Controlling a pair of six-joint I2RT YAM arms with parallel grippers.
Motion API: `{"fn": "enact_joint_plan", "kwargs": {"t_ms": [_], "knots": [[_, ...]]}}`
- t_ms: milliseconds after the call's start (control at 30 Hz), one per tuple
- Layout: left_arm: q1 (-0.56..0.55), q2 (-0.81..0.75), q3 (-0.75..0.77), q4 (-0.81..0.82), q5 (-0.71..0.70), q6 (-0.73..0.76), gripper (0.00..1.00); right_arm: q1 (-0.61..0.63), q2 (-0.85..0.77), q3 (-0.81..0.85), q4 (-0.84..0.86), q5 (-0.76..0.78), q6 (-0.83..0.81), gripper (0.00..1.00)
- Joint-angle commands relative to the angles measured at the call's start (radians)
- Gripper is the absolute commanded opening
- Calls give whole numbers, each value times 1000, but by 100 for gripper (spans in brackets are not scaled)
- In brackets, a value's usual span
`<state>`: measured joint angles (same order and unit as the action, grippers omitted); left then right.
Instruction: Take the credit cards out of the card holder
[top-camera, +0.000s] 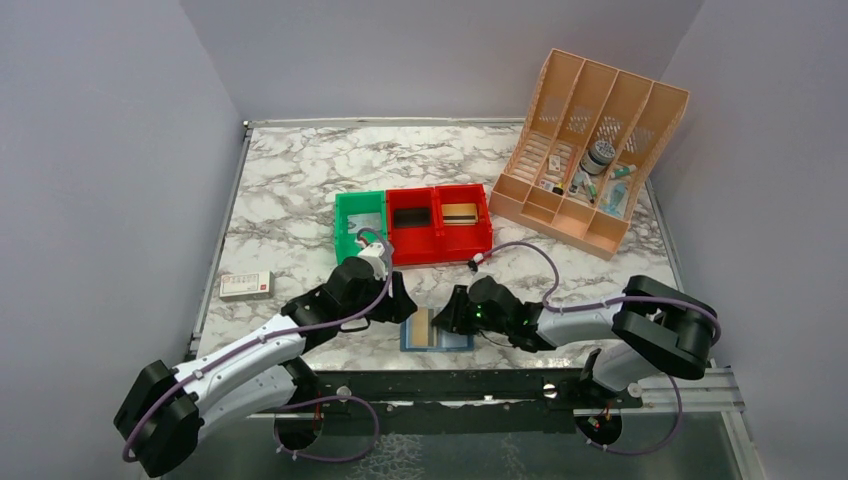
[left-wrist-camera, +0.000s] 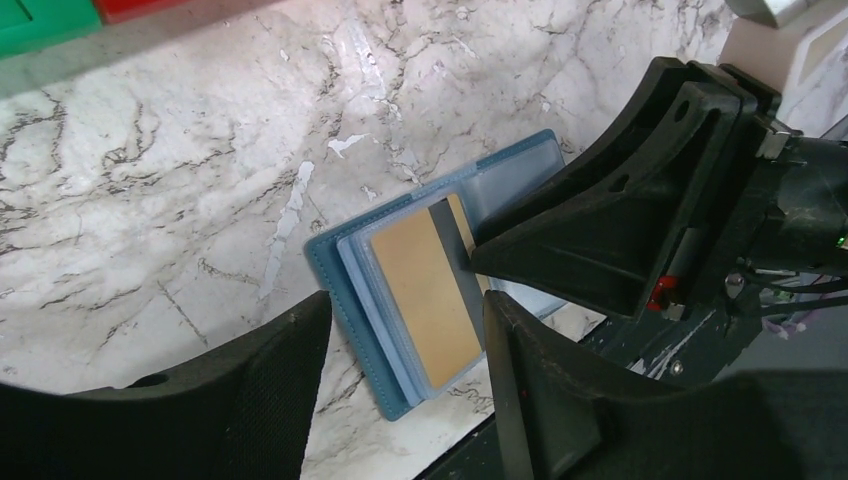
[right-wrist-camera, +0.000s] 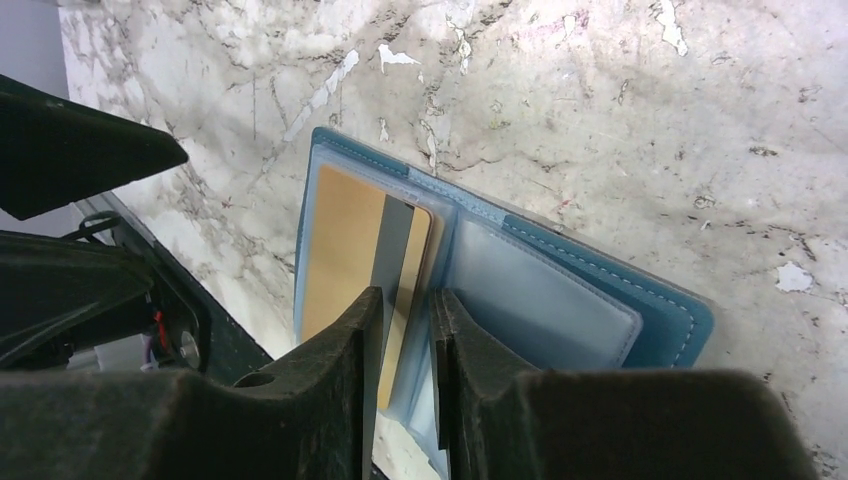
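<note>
The blue card holder (top-camera: 455, 341) lies open near the table's front edge, between both grippers. A tan-gold credit card (right-wrist-camera: 345, 240) with a grey stripe lies on its left panel (left-wrist-camera: 330, 265), partly out of the clear pocket. My right gripper (right-wrist-camera: 405, 298) is down over that card's right edge. Its jaws are narrowly open and the card (left-wrist-camera: 420, 290) shows flat in the gap. My left gripper (left-wrist-camera: 405, 305) hovers open over the holder's far left corner, gripping nothing. In the top view, the left gripper (top-camera: 400, 305) and right gripper (top-camera: 450, 312) almost meet above the holder.
A green bin (top-camera: 360, 222) and two red bins (top-camera: 412, 225) stand in a row behind the grippers. A peach divided organizer (top-camera: 590, 150) is at the back right. A white-and-red flat box (top-camera: 246, 285) lies at the left. The black front rail (top-camera: 450, 385) runs just below the holder.
</note>
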<state>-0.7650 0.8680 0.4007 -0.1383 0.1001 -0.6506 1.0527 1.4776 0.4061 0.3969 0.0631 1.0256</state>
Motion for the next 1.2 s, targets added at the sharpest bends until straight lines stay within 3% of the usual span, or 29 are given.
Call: {"fn": "enact_joint_plan", "kwargs": {"t_ms": [0, 200, 433, 733, 967, 1167], "knots": [[6, 52, 9, 48, 58, 22, 57, 1, 16, 10, 11, 31, -35, 22], [6, 132, -6, 133, 124, 25, 45, -8, 45, 57, 11, -11, -69, 17], [6, 233, -7, 153, 141, 22, 38, -52, 43, 73, 13, -64, -91, 16], [4, 255, 8, 101, 126, -2, 39, -53, 22, 60, 20, -185, -123, 22], [3, 294, 1, 109, 140, 5, 39, -53, 72, 73, -7, -176, -101, 23], [3, 351, 14, 127, 121, 6, 32, -57, 108, 85, 20, -161, -101, 20]]}}
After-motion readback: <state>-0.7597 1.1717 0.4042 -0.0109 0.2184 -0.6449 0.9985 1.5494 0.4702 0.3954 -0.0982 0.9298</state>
